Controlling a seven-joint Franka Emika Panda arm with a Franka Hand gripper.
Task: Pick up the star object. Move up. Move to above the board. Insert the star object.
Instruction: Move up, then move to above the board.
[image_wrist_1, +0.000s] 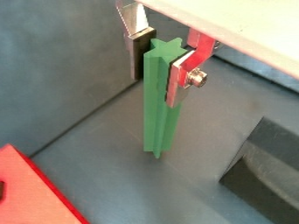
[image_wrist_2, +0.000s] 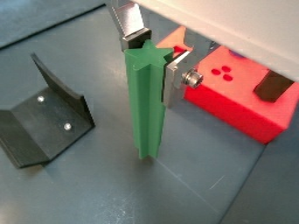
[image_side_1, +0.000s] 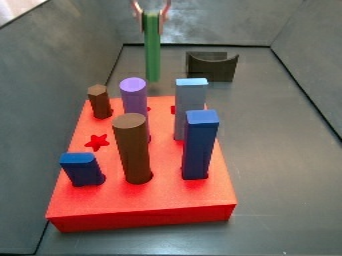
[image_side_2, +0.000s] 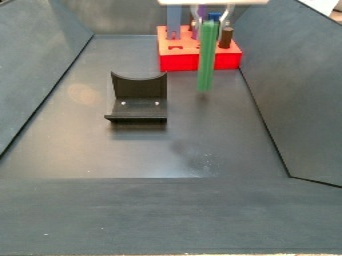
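The star object (image_wrist_1: 158, 105) is a tall green rod hanging upright, with its star-shaped top between the fingers of my gripper (image_wrist_1: 162, 54). The pads press its two sides in both wrist views, so the gripper (image_wrist_2: 152, 59) is shut on the star object (image_wrist_2: 142, 105). Its lower end is clear above the grey floor. In a side view the rod (image_side_1: 152, 50) hangs behind the board (image_side_1: 147, 195), a red block with a star-shaped hole (image_side_1: 96, 142). The gripper (image_side_2: 207, 15) holds the rod (image_side_2: 206, 60) behind the board (image_side_2: 181, 60).
The board carries a tall brown cylinder (image_side_1: 131, 148), a purple peg (image_side_1: 132, 95), a small brown peg (image_side_1: 98, 100) and blue posts (image_side_1: 201, 143). The dark fixture (image_side_2: 134, 97) stands on the floor beside the rod. Sloping grey walls enclose the floor.
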